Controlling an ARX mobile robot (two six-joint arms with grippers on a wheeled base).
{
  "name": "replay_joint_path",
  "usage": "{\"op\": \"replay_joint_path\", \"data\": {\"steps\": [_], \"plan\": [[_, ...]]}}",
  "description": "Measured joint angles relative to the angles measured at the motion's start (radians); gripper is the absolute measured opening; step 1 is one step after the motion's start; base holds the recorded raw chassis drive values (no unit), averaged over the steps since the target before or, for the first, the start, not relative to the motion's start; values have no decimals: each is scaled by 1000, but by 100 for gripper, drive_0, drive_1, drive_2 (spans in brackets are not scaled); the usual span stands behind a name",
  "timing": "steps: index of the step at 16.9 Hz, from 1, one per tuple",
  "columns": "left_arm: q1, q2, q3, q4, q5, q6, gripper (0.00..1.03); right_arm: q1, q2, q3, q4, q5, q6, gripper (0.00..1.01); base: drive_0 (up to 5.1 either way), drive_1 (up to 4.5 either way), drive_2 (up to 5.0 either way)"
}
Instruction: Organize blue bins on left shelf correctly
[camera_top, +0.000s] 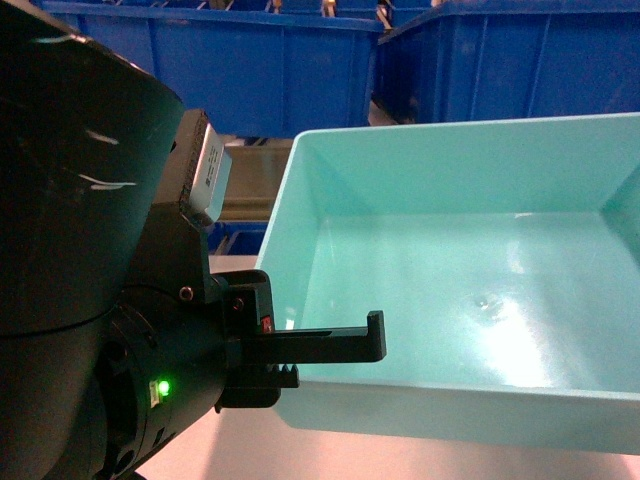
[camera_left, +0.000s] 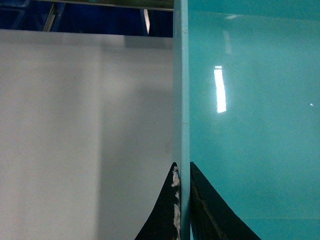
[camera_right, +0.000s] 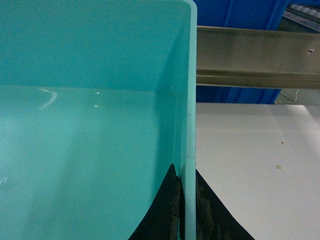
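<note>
My left arm (camera_top: 70, 230) fills the near left of the head view, a dark bulk with a green light lit low on it, and its fingers (camera_top: 330, 345) reach rightward over the near left corner of the tub (camera_top: 450, 250). At my left wrist the two black fingers (camera_left: 162, 210) are clamped on the tub's left wall, one outside and one inside, with the thin turquoise wall standing upright between them. At my right wrist the other pair of fingers (camera_right: 165, 210) is clamped the same way on the tub's right wall (camera_right: 189, 125). So I grip the tub by both side walls.

The tub is light turquoise, glossy, with tapered walls and a flat rim. It has nothing in it; only bright reflections lie on its floor. It fills the middle and right of the head view, just in front of me, its near edge over the tabletop (camera_top: 400, 462).

The tabletop is pale grey and flat. It shows left of the tub wall in the left wrist view (camera_left: 75, 140) and right of the wall in the right wrist view (camera_right: 250, 165), with a few small specks there.

Beyond the tub, dark blue bins (camera_top: 300, 70) stand in a row across the top of the head view. A steel rail (camera_right: 255, 57) of the shelf runs behind the tub's right corner, with blue behind it and white rollers just showing at the far top right.
</note>
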Motion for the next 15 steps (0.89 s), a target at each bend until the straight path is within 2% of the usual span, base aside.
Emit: {"op": "replay_joint_path", "data": {"steps": [4, 15], "plan": [[-5, 0, 0, -3, 1, 0, 2, -5, 0, -2, -5, -2, -2, 2, 8, -421, 437], [-4, 0, 0, -5, 0, 0, 2, -4, 0, -3, -5, -2, -5, 2, -501, 240, 240]]}}
